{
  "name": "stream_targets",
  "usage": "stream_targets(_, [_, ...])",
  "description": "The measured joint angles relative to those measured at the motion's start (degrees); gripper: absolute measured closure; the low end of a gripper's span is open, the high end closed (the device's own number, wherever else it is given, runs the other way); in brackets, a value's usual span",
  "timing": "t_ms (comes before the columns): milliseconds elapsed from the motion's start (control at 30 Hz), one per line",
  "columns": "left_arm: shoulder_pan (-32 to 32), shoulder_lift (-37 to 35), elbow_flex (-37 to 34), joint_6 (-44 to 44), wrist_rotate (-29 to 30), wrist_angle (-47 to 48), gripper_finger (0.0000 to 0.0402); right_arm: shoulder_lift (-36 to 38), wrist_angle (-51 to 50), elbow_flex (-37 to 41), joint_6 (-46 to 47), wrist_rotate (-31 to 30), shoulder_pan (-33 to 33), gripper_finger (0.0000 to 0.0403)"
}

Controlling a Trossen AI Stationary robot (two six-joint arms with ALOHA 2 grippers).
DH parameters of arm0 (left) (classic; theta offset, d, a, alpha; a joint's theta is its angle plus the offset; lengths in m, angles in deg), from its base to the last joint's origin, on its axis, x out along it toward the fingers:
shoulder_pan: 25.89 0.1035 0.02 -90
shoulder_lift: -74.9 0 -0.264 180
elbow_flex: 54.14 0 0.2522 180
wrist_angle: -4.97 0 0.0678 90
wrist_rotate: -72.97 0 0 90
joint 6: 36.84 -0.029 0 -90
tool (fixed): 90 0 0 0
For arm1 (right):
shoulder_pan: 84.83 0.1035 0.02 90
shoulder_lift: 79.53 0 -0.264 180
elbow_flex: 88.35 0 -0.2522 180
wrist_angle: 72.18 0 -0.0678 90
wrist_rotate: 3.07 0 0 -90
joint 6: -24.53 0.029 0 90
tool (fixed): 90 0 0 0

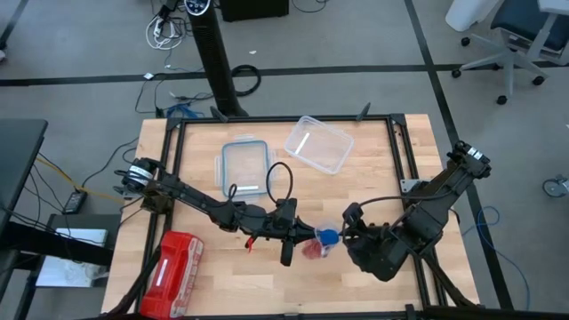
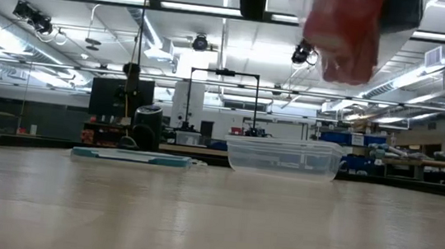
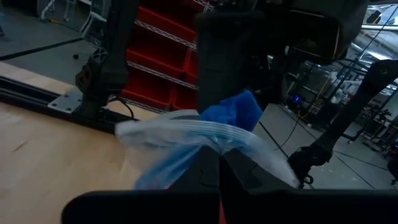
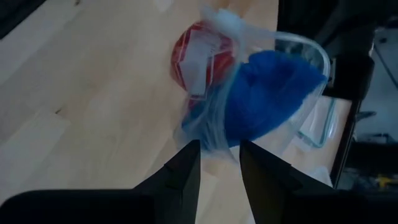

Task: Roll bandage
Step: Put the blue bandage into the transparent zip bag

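Both grippers meet near the table's middle-front in the high view: the right gripper (image 1: 345,233) is partly open beside the left gripper, which holds a clear plastic bag (image 1: 322,240), with the blue bandage (image 1: 330,236) and a red roll (image 1: 312,250) inside it; a red zip pouch (image 1: 172,263) lies at the front left, a lid (image 1: 244,166) and a clear container (image 1: 318,144) farther back. Low view: the bag (image 2: 340,29) hangs blurred above the wooden table (image 2: 212,223), the container (image 2: 283,157) and lid (image 2: 132,156) resting beyond. Left wrist view: the left fingers are pinched shut on the bag's zip edge (image 3: 186,130), the bandage (image 3: 233,112) bunched just behind it. Right wrist view: the right fingers (image 4: 186,168), partly apart, are near the bag's edge (image 4: 214,134), which holds the bandage (image 4: 273,93) beside the red roll (image 4: 199,50)
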Motion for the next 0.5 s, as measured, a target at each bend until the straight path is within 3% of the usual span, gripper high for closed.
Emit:
stream_targets(333, [0.0,0.0,0.0,0.3,-0.1,-1.6,0.0401,0.0,5.0,0.0,-10.9,2.9,-0.6,0.0291])
stream_targets(500, [0.0,0.0,-0.1,0.3,-0.1,-3.9,0.0401,0.0,4.9,0.1,-12.0,4.1,-1.7,0.0291])
